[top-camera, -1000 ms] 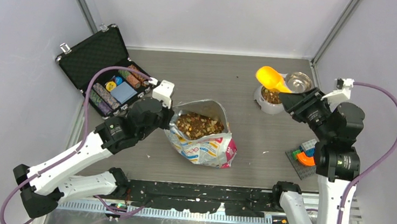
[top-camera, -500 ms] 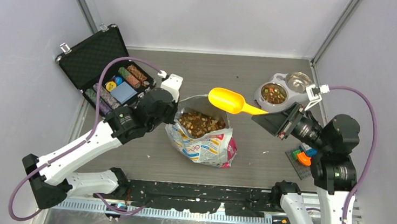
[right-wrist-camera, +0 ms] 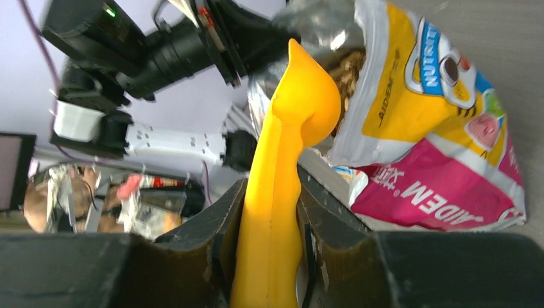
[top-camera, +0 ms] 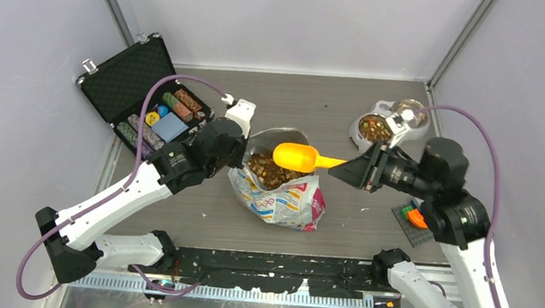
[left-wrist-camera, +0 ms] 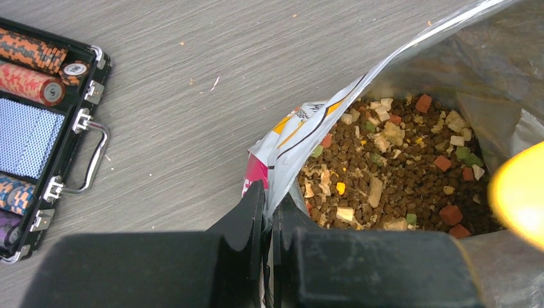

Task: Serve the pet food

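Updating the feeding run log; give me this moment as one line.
left hand: shut on bag rim | right hand: gripping yellow scoop handle, scoop at bag mouth | pet food: in bag, some in bowl

This looks like a robotics laboratory test cell. Plain pale walls (top-camera: 31,66) with metal corner posts (top-camera: 111,2) close in a grey table (top-camera: 296,100), and a white left arm (top-camera: 120,199) and right arm (top-camera: 469,253) with purple cables (top-camera: 179,80) are bolted to a black rail (top-camera: 275,264) at its near edge. Outside it, the right wrist view shows blurred clutter (right-wrist-camera: 96,199), perhaps a workbench.
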